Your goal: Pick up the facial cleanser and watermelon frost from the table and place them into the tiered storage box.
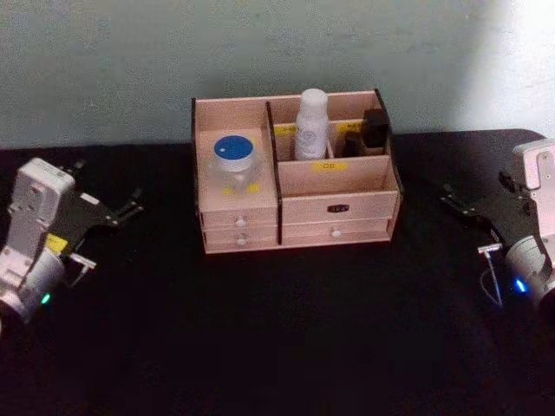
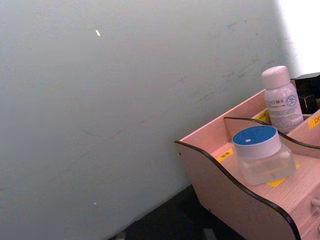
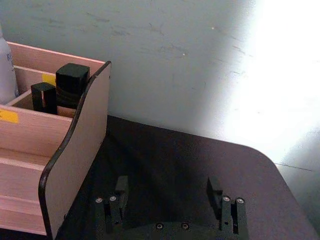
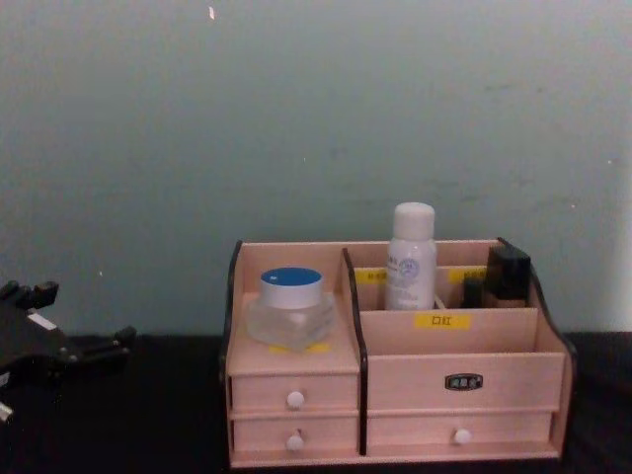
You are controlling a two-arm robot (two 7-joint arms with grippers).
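The tiered storage box [image 1: 303, 178] stands at the table's back centre, also seen at box [image 4: 494, 370]. On its left tier sits a clear jar with a blue lid [image 1: 232, 160] [image 4: 290, 301] [image 2: 257, 150]. A white bottle [image 1: 311, 126] [image 4: 411, 257] [image 2: 281, 100] stands upright in a rear compartment. I cannot tell which of these is the facial cleanser and which the watermelon frost. My left gripper [image 1: 132, 203] [image 4: 79, 318] rests open and empty at the table's left. Far to the right, my right gripper [image 1: 447, 198] [image 3: 167, 187] is open and empty too.
Two black-capped items [image 1: 375, 130] [image 3: 72, 80] stand in the box's back right compartment. Small drawers with white knobs [image 4: 295, 399] line the box front. A pale wall [image 4: 296, 118] rises close behind. The black table [image 1: 286, 329] spreads in front of the box.
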